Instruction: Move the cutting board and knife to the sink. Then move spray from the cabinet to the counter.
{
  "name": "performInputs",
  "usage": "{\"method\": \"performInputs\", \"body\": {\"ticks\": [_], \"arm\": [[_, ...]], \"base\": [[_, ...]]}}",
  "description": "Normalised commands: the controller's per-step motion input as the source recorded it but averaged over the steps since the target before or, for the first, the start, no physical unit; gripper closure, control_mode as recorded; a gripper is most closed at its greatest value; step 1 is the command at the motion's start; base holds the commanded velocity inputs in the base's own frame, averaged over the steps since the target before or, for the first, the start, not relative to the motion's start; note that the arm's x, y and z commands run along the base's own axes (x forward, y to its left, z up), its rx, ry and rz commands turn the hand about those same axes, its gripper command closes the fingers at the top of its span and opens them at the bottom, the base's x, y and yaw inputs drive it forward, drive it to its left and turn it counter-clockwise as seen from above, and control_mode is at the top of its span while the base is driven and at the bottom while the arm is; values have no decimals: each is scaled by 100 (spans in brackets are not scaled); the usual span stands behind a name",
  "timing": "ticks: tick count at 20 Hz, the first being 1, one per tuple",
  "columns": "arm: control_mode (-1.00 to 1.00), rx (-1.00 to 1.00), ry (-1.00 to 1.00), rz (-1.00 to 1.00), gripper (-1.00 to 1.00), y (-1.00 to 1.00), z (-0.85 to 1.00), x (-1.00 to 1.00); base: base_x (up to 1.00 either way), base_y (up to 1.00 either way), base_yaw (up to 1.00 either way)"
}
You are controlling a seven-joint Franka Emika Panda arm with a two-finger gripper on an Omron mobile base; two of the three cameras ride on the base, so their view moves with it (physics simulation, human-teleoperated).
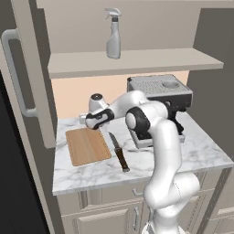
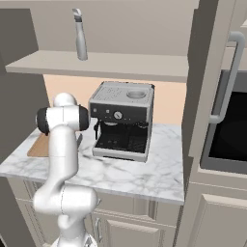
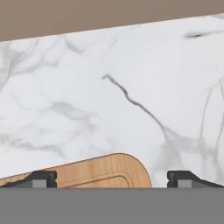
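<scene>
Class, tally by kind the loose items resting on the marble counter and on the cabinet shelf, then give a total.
Cutting board: 1
Knife: 1
Spray bottle: 1
Coffee machine: 1
Total: 4

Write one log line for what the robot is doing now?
gripper: open, holding nothing | above corner of light-brown wooden cutting board | dark-bladed knife: beside board on white marble counter | pale grey spray bottle: on cabinet shelf

no writing can be read anywhere. the coffee machine (image 2: 121,119) shows dials but no legible marks or numbers.
</scene>
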Motion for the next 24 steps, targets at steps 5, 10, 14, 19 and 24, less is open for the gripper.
{"method": "performInputs", "body": {"ticks": [5,10,14,19,24], "arm": [[-100,0,0,0,-100,3,-15,18],[-100,0,0,0,-100,3,-9,20],[-100,0,0,0,-100,2,-7,23],[-100,0,0,0,-100,2,-20,11],[-100,0,0,-1,-100,3,-29,0]], "base": [[0,0,0],[0,0,0],[0,0,0],[0,0,0],[0,0,0]]}}
